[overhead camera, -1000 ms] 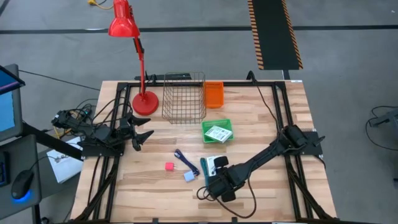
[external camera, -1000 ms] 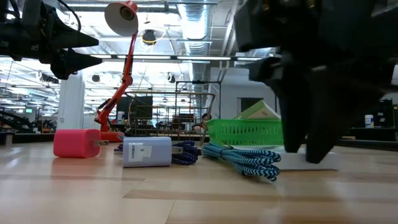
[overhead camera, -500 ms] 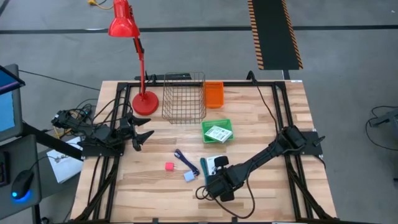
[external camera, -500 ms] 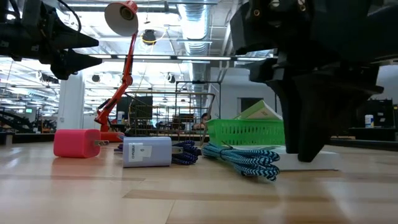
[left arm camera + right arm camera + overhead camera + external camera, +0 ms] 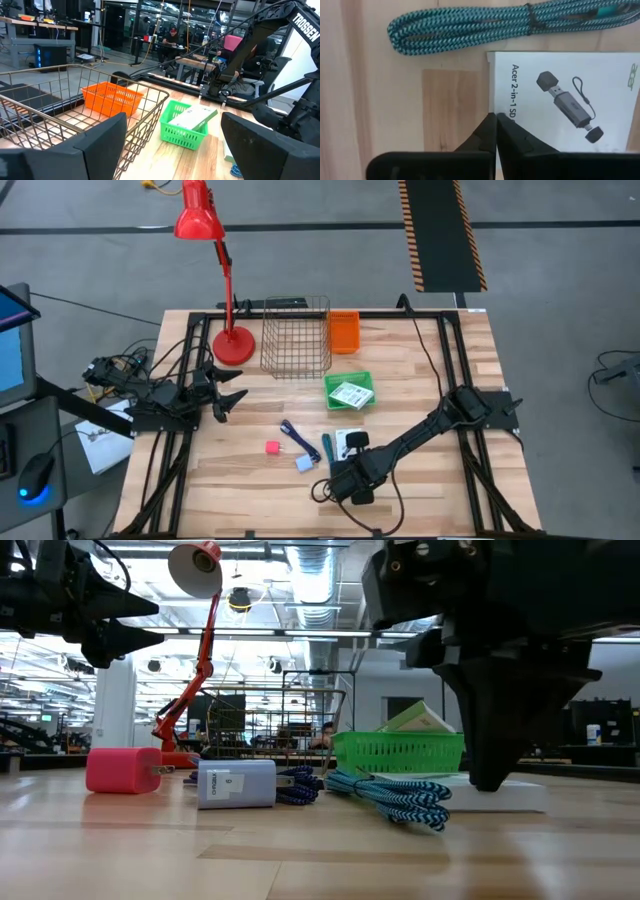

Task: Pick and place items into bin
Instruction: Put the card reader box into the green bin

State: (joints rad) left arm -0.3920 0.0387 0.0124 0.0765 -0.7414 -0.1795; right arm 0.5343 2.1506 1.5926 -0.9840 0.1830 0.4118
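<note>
My right gripper (image 5: 343, 478) stands low near the table's near edge, shut, with its tips (image 5: 496, 118) at the edge of a white packet (image 5: 560, 100) printed with a black card reader. A coiled teal braided cable (image 5: 485, 22) lies on the table beside the packet. The dark blue cord (image 5: 292, 432), pink cube (image 5: 272, 447) and pale-blue cube (image 5: 304, 464) lie to the left. A second white packet (image 5: 350, 394) rests in the green bin (image 5: 361, 379). My left gripper (image 5: 235, 398) waits open at the left side. My right gripper comes from above, pointing down, and its shut fingertips (image 5: 487, 784) meet the white packet at one edge (image 5: 491, 97). The packet lies flat on the table. Whether the tips press on the packet or only touch its edge, I cannot tell.
A wire basket (image 5: 296, 335), an orange bin (image 5: 344, 330) and a red desk lamp (image 5: 232, 343) stand along the far side. Cables run along both side edges of the table. Bare wood lies between the cubes and the left arm.
My right gripper has shifted a little toward the table's left and near edges, staying low over the white packet. The packet and the other items have stayed where they were.
</note>
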